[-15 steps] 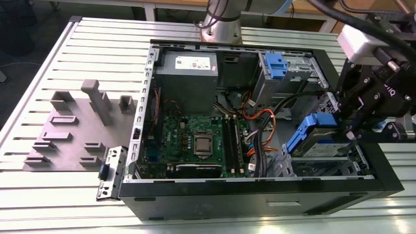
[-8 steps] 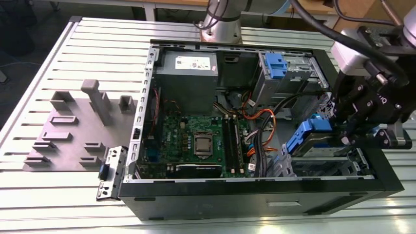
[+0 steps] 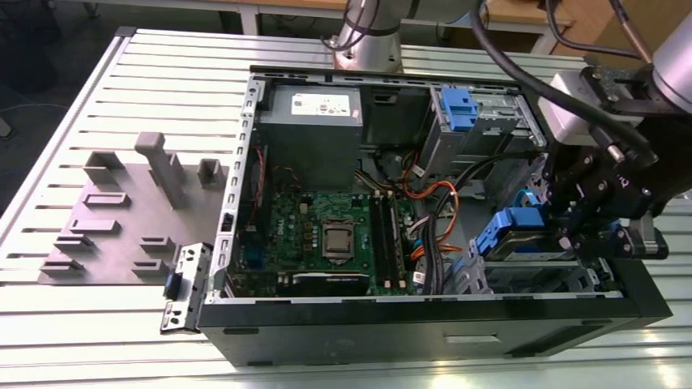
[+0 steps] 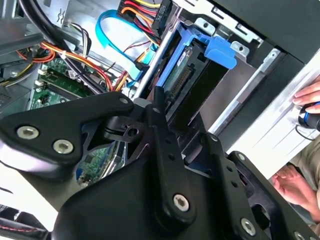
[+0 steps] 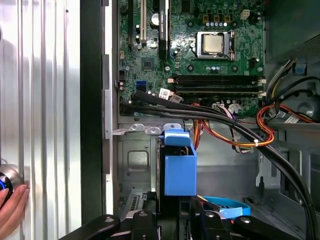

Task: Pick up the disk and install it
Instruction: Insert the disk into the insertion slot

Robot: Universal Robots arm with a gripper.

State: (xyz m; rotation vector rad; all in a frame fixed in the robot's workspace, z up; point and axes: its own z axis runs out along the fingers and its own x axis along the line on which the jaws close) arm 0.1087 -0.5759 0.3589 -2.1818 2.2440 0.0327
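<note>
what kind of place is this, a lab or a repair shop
Most likely a robotics lab or test bench, not a repair shop: an open computer case sits on a slotted metal table, a grey fixture block lies beside it, and a robot arm reaches over it.

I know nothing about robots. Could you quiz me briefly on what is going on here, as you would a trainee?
1. True or false: the disk, in its blue bracket, stands inside the open computer case.
2. What lies on the table outside the case, on the exterior view's left?
A. a grey moulded tray
B. a keyboard
C. a monitor
3. Which is nearer the gripper: the disk or the processor socket?

Key: 1 true; 2 A; 3 the disk.
</note>
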